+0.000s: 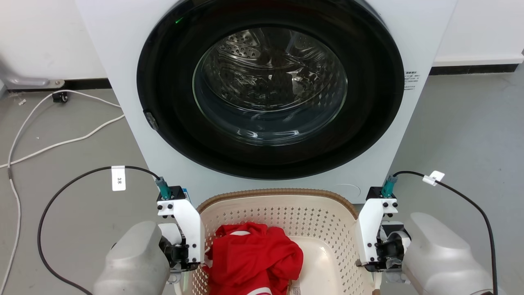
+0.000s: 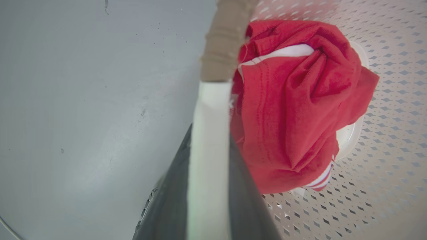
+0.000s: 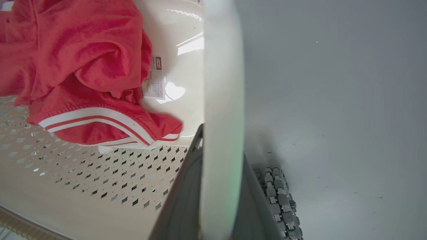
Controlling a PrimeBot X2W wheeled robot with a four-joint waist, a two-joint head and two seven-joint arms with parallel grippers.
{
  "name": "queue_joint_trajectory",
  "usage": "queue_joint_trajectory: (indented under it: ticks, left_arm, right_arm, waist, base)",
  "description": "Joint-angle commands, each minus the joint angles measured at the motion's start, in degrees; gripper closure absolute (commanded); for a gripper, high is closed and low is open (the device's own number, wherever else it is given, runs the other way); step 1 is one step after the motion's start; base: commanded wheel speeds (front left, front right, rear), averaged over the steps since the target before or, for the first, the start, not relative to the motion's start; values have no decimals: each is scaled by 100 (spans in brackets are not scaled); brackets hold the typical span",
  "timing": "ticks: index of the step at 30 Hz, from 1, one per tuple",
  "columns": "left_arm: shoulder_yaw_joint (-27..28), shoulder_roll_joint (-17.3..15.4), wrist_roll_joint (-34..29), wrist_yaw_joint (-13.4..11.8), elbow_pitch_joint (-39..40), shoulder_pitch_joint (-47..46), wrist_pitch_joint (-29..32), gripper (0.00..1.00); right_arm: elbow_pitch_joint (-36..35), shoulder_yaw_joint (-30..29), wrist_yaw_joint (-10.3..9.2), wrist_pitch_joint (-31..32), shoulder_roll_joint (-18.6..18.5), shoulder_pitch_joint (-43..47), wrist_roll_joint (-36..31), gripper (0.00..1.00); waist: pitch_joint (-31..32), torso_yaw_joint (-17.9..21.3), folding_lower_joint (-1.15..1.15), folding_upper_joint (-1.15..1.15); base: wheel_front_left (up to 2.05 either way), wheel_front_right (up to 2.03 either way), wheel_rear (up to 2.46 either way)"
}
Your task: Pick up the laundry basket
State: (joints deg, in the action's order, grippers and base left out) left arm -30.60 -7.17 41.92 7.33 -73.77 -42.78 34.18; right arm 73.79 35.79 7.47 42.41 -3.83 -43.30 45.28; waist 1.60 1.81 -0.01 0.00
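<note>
Grippers [image 2: 209, 140] [image 3: 223, 146] tight on laundry basket [image 1: 272, 192] handles [image 2: 211, 100]

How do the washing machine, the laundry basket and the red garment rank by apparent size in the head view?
1. washing machine: largest by far.
2. laundry basket: second, though the bottom edge cuts it off.
3. red garment: smallest, lying inside the basket.

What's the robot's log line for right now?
phase: gripping laundry basket | left gripper: shut on left handle | right gripper: shut on right handle | contents: red garment | lifted: cannot tell
</note>
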Motion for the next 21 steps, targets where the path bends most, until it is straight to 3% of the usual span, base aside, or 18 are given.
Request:
queue_joint_trajectory:
  ticks: [1,21]
  left_arm:
    - [-14,-61,-9,-14,-14,46,0,100]
    - [-115,-35,46,-18,-18,97,-27,100]
  right_arm:
    - [15,-3,4,27,-80,65,-42,100]
    - [16,-220,3,-97,-79,115,-304,100]
  waist:
    - [4,-2,1,0]
    - [-27,-37,1,0]
  base:
    - [0,0,0]
    - [0,0,0]
